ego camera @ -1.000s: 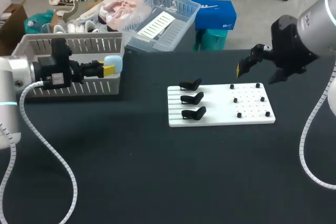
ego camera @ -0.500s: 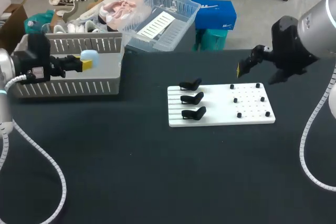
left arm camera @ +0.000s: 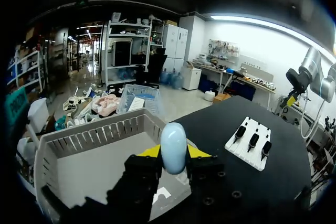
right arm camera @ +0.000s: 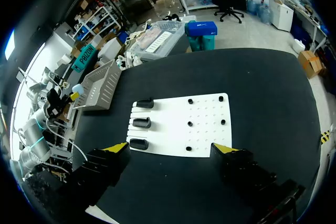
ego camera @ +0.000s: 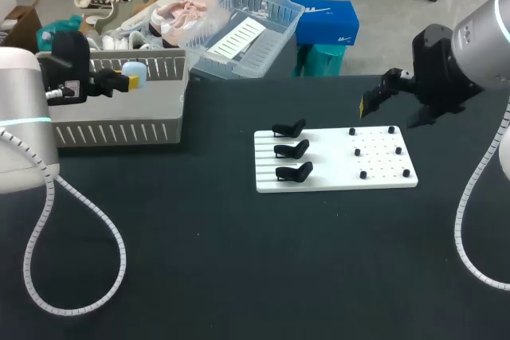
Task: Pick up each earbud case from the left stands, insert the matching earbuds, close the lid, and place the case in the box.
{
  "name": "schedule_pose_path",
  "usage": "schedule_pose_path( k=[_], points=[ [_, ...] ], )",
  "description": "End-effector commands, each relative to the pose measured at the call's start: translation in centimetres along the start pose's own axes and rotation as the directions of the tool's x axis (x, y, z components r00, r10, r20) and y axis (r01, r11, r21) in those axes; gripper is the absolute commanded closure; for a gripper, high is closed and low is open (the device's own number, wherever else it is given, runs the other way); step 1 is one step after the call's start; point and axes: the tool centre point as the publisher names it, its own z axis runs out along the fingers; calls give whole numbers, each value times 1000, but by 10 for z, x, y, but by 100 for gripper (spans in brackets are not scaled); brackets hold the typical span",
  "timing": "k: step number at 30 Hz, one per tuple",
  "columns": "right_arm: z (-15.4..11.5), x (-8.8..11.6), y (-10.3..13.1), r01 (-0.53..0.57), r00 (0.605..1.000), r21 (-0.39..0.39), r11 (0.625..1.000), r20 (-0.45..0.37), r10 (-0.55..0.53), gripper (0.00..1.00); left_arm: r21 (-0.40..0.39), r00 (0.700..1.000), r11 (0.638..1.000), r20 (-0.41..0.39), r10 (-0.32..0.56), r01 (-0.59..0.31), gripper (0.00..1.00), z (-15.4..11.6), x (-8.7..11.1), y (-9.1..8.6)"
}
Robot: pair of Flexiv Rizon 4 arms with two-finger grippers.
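My left gripper (ego camera: pixel 130 79) is shut on a light blue earbud case (ego camera: pixel 135 68) and holds it above the grey slatted box (ego camera: pixel 111 130) at the table's back left. In the left wrist view the closed case (left arm camera: pixel 173 147) stands upright between the yellow fingertips (left arm camera: pixel 149 152), over the box's (left arm camera: pixel 100 137) inside. Three black stands (ego camera: pixel 292 150) on the white board (ego camera: pixel 335 174) are bare. My right gripper (ego camera: pixel 367 104) hangs open above the board's far right corner, nothing between its fingers (right arm camera: pixel 116 148). No earbuds show.
Small black pegs (ego camera: pixel 375 153) dot the right half of the white board (right arm camera: pixel 178 124). The box (right arm camera: pixel 101 91) stands at the table's left rear edge. Dark tabletop stretches in front of the board and the box.
My left arm has swung left and back, carrying the blue case from the box's right front corner to above its middle. The right arm has not moved.
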Motion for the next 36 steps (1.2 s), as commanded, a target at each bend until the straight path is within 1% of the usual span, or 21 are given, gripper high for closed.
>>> schedule_pose_path(
  k=[1, 4, 7, 9, 10, 11, 12, 14, 18, 22, 25, 29, 30, 34, 35, 36],
  points=[
    [-1, 2, 0, -1, 1000, 5, 1000, 8, 1, 0, 3, 998, 1000, -57, -4, 4, 100, 19, 1, 14],
    [-1, 2, 0, -1, 1000, 5, 1000, 8, 1, 0, -11, 996, 1000, -88, -15, 14, 100, 22, 8, 21],
    [-1, 2, 0, -1, 1000, 5, 1000, 8, 1, 0, -20, 995, 1000, -102, -20, 18, 100, 23, 12, 26],
    [-1, 2, 0, -1, 1000, 5, 1000, 8, 1, 0, -21, 994, 1000, -107, -20, 18, 70, 24, 13, 26],
    [-1, 2, 0, -1, 1000, 5, 1000, 8, 1, 0, -18, 993, 1000, -114, -16, 14, 56, 24, 13, 25],
    [-1, 2, 0, -1, 1000, 5, 1000, 8, 1, 0, -17, 993, 1000, -118, -11, 9, 49, 25, 13, 24],
    [-1, 2, 0, -1, 1000, 5, 1000, 8, 1, 0, -18, 993, 1000, -120, -7, 5, 30, 25, 13, 25],
    [-1, 2, 0, -1, 1000, 5, 1000, 8, 1, 0, -13, 993, 1000, -116, 2, -3, 0, 25, 14, 25],
    [-1, 2, 0, -1, 1000, 5, 1000, 8, 1, 0, 17, 993, 999, -110, 34, -32, 0, 23, 13, 15],
    [-1, 2, 0, -1, 1000, 5, 1000, 8, 1, 0, 64, 995, 995, -63, 82, -78, 0, 19, 0, -6],
    [-1, 2, 0, -1, 1000, 5, 1000, 8, 1, 0, 105, 993, 989, -39, 107, -103, 0, 19, -5, -20],
    [-1, 2, 0, -1, 1000, 5, 1000, 8, 1, 0, 160, 992, 979, 5, 130, -129, 0, 19, -11, -45],
    [-1, 2, 0, -1, 1000, 5, 1000, 8, 1, 0, 179, 991, 974, 16, 136, -137, 0, 20, -12, -54],
    [-1, 2, 0, -1, 1000, 5, 1000, 8, 1, 0, 269, 984, 947, 22, 177, -176, 0, 23, -15, -86],
    [-1, 2, 0, -1, 1000, 5, 1000, 8, 1, 0, 283, 983, 942, 17, 183, -180, 0, 23, -16, -90],
    [-1, 2, 0, -1, 1000, 5, 1000, 8, 1, 0, 313, 982, 931, 23, 189, -186, 0, 24, -16, -100]
  ],
)
